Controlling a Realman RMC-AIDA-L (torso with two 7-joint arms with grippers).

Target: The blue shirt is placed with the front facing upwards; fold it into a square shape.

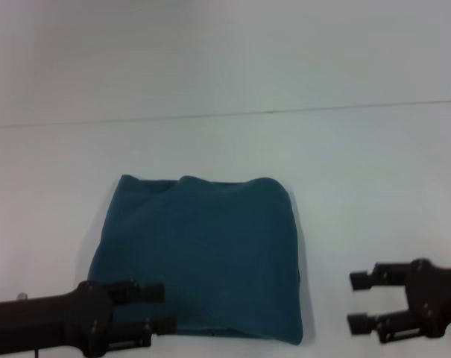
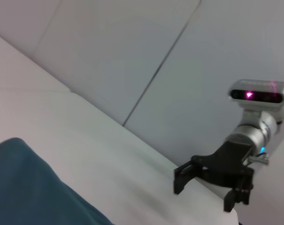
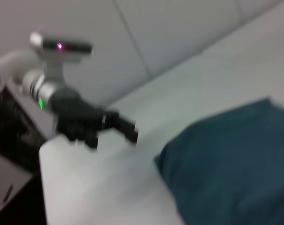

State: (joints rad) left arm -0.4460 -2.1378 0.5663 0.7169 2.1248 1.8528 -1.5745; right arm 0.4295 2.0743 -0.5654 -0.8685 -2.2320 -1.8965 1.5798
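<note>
Shirt (image 1: 199, 257) lies folded between spread-jawed left gripper (image 1: 168, 308), overlapping it, and right gripper (image 1: 357, 301).

the head view looks forward and down over the white table (image 1: 359, 149). each wrist view looks low across it at the opposite gripper, both sharing the folded blue shirt (image 1: 203, 253).

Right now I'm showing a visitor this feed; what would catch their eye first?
The blue shirt, folded into a rough square, lies on the white table. The left gripper is open over its near left corner; the right gripper hangs open, apart from it on the right.
</note>
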